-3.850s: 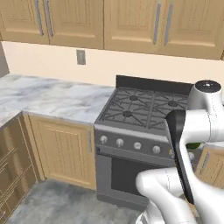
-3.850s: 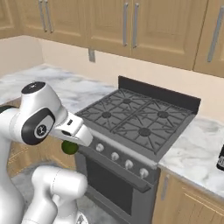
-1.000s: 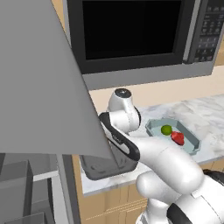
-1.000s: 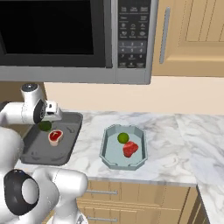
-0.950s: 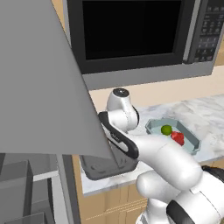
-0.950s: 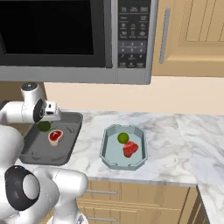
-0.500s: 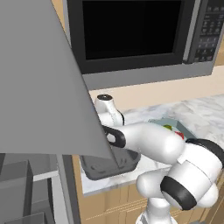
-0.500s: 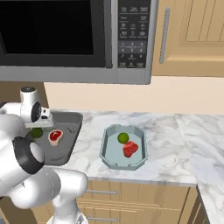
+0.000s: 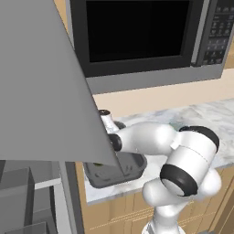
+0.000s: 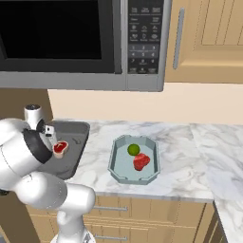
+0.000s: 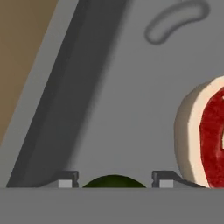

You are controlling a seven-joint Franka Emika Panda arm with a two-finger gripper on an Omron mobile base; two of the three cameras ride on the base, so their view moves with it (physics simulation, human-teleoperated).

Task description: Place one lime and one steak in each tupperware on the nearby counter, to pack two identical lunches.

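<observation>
A: What has the two-finger gripper (image 11: 113, 180) got?
B: Its jaws are open around the dark green round lime (image 11: 113, 181), low inside the dark grey rounded tupperware tray (image 11: 131, 87).
A: And beside it?
B: The beige-rimmed steak with a red centre (image 11: 203, 135) lies in that same tray.
A: The other one?
B: The pale blue-grey octagonal tupperware (image 10: 115, 163) on the marbled counter (image 10: 182, 156) holds a yellow-green lime (image 10: 134, 150) touching a bright red steak (image 10: 141, 162).
</observation>
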